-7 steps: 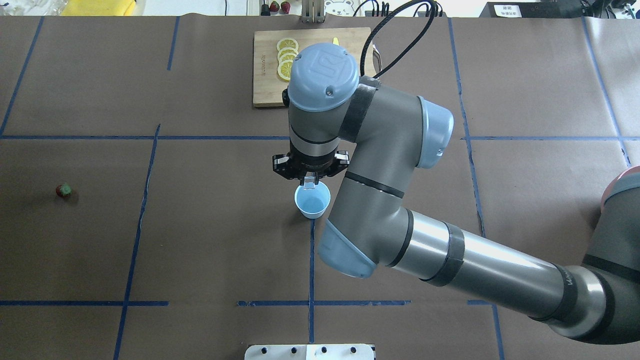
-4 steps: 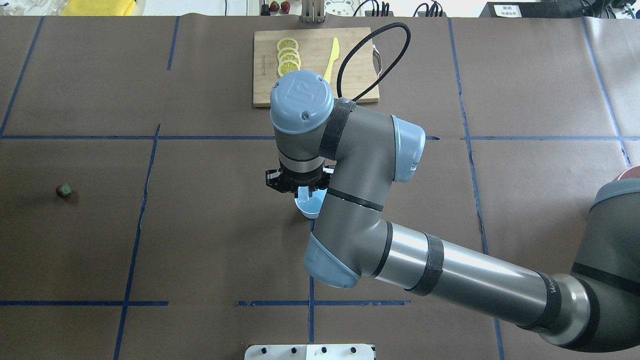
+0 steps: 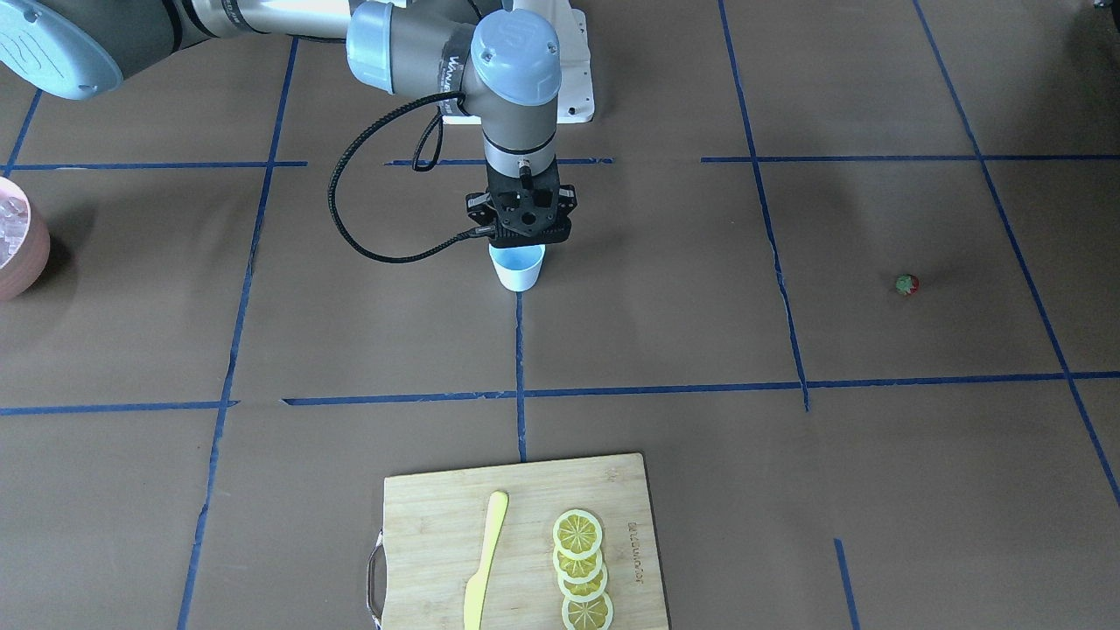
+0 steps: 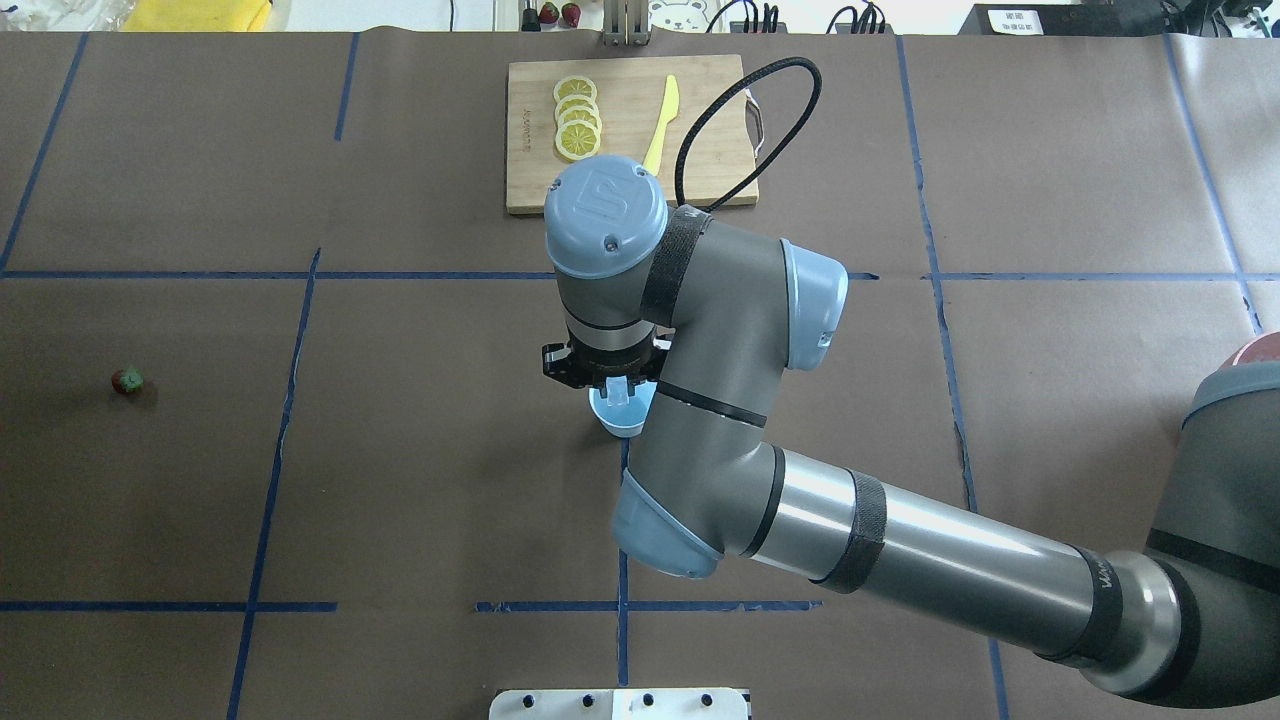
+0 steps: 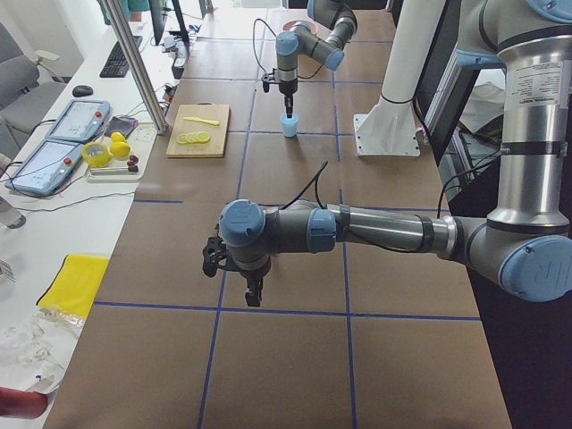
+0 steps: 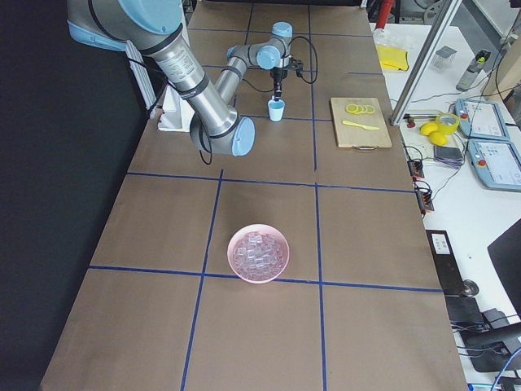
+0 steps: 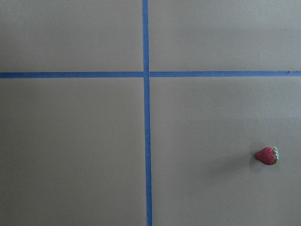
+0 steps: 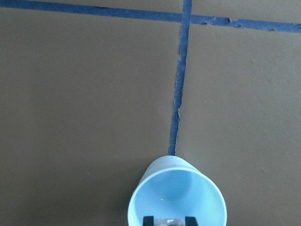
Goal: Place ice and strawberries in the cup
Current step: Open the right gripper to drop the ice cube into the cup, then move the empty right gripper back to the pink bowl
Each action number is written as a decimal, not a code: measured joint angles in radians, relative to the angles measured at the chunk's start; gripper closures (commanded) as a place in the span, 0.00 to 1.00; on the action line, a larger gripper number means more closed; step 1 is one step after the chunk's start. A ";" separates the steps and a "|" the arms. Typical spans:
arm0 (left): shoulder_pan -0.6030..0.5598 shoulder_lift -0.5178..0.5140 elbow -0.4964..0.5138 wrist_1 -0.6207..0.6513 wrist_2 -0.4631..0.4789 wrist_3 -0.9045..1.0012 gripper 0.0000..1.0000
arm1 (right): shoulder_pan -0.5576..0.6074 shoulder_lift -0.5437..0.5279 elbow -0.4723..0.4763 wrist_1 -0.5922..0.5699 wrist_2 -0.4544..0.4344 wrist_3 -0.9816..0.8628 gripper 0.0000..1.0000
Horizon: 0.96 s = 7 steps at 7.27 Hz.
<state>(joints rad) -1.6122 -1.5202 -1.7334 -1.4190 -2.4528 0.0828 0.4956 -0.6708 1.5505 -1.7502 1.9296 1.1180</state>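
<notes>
Ice cube (image 8: 169, 220), likely hard, light and slick, so best pinched on flat opposite faces, is clamped in my nearly closed right hand (image 4: 620, 390), just inside the tippy cup (image 8: 178, 181) at the middle of the counter (image 4: 420, 480); strawberry (image 4: 127, 380) lies far left.

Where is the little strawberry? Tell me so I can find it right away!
Start at the brown table with blue tape lines. In the overhead view go far left from the cup, and the strawberry lies alone in a square. It is tiny and red with a green top, unlike the yellow lemon slices on the board.
</notes>
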 measured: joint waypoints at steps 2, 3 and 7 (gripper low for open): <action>0.000 -0.001 0.000 0.000 0.000 0.000 0.00 | 0.000 -0.005 0.002 -0.002 0.001 0.000 0.35; 0.000 -0.001 0.000 0.000 0.000 0.000 0.00 | 0.000 -0.006 0.003 -0.003 0.001 0.000 0.18; 0.000 -0.003 0.000 0.000 0.000 0.000 0.00 | 0.038 -0.048 0.122 -0.054 -0.001 -0.004 0.00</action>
<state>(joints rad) -1.6122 -1.5229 -1.7334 -1.4189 -2.4532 0.0828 0.5332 -0.7188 1.6727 -1.8042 1.9286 1.1138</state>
